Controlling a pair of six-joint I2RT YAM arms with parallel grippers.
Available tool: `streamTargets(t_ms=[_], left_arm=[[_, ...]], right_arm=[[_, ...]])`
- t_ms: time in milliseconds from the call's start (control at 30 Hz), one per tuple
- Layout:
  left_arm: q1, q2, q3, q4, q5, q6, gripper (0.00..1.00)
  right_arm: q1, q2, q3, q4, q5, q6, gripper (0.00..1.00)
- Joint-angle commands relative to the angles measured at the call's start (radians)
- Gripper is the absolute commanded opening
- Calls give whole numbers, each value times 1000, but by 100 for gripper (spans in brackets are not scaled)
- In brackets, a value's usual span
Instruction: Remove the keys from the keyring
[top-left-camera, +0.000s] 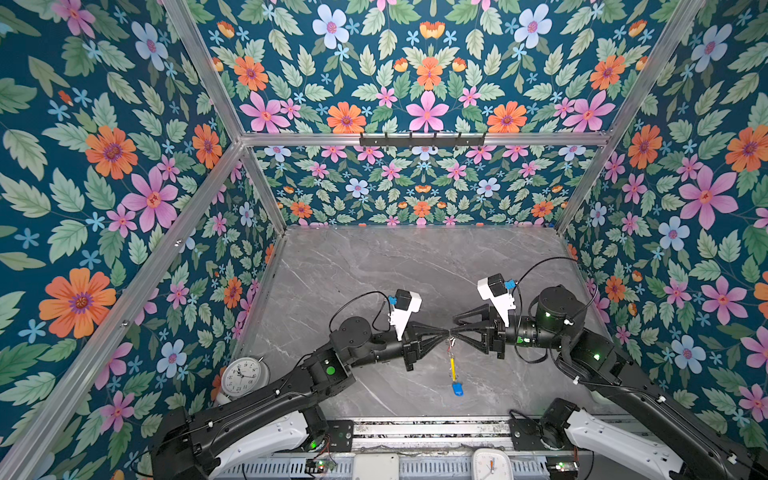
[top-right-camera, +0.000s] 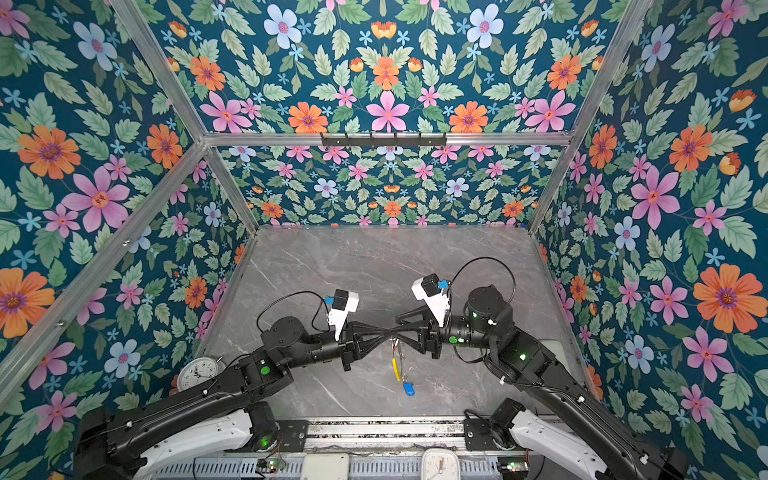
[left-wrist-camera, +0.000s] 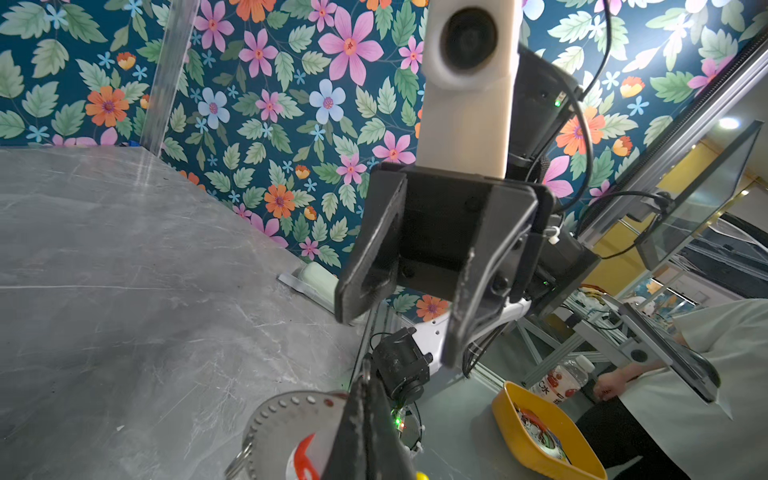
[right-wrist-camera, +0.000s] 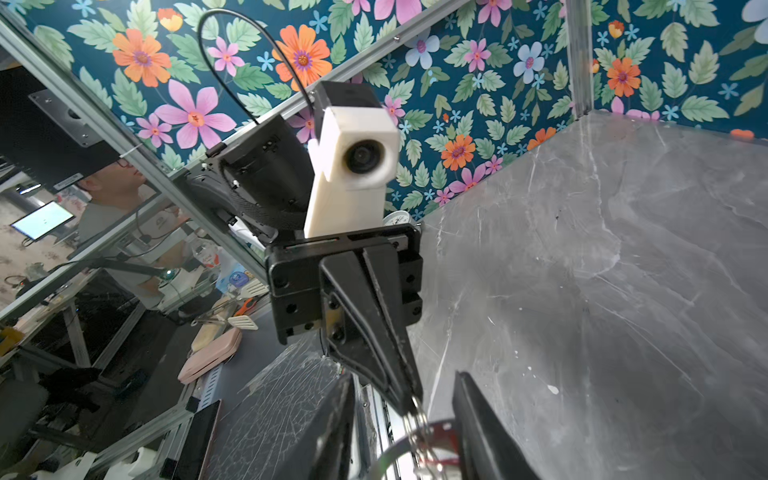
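Observation:
In both top views my two grippers meet tip to tip above the grey marble table (top-left-camera: 374, 270). The left gripper (top-left-camera: 446, 334) is shut, pinching thin wire at the top of the keyring (top-right-camera: 400, 357). The ring hangs below it with its yellow sleeve (top-left-camera: 453, 368) and a blue tag (top-left-camera: 457, 389) at the bottom. A red tag (right-wrist-camera: 436, 432) sits just under the left fingertips (right-wrist-camera: 409, 399). The right gripper (right-wrist-camera: 403, 376) is open, its fingers (right-wrist-camera: 478, 424) straddling those fingertips without touching the ring. The metal keys are too small to make out.
A white alarm clock (top-left-camera: 243, 376) stands at the table's left edge beside the left arm. Another clock (top-left-camera: 490, 463) lies on the front rail. A black hook rack (top-left-camera: 422, 139) is on the back wall. A yellow bowl (left-wrist-camera: 540, 436) sits outside the enclosure.

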Motion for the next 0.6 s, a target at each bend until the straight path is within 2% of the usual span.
streamTargets(t_ms=[0, 167, 267, 567], left_arm=[[1, -20, -24, 18, -79, 15, 0], [1, -54, -40, -10, -167, 6, 0], [1, -67, -39, -4, -199, 0, 0], [0, -66, -65, 73, -181, -28, 0]], right_arm=[[2, -41, -47, 84, 71, 21, 42], [2, -115, -121, 118, 193, 14, 45], [2, -129, -138, 107, 190, 8, 45], [5, -164, -246, 145, 196, -2, 46]])
